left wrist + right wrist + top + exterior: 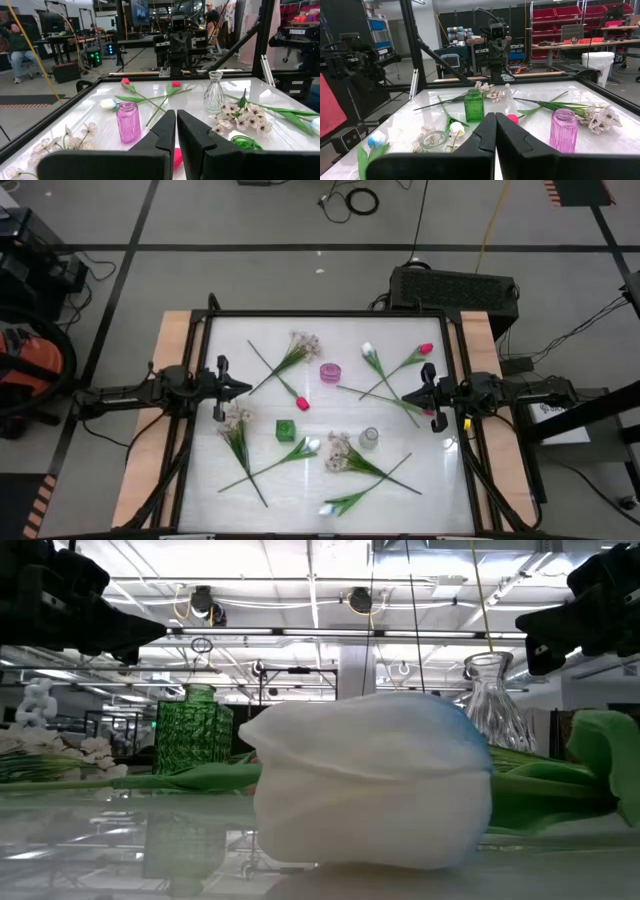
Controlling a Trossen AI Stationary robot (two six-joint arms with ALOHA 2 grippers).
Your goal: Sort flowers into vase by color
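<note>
Flowers (283,362) lie scattered flat across the white table (440,485); among them stand a pink vase (330,372), green vase (286,430) and clear vase (369,438); left gripper (243,387) and right gripper (405,396) hover at opposite edges, jaws pressed together, empty.

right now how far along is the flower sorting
Nothing looks done yet. The pink vase, green vase and clear vase all stand without stems, and the flowers lie loose on the table. Nothing is in hand: the left end effector and right end effector hang shut over the table's sides. Every stem is left.
</note>
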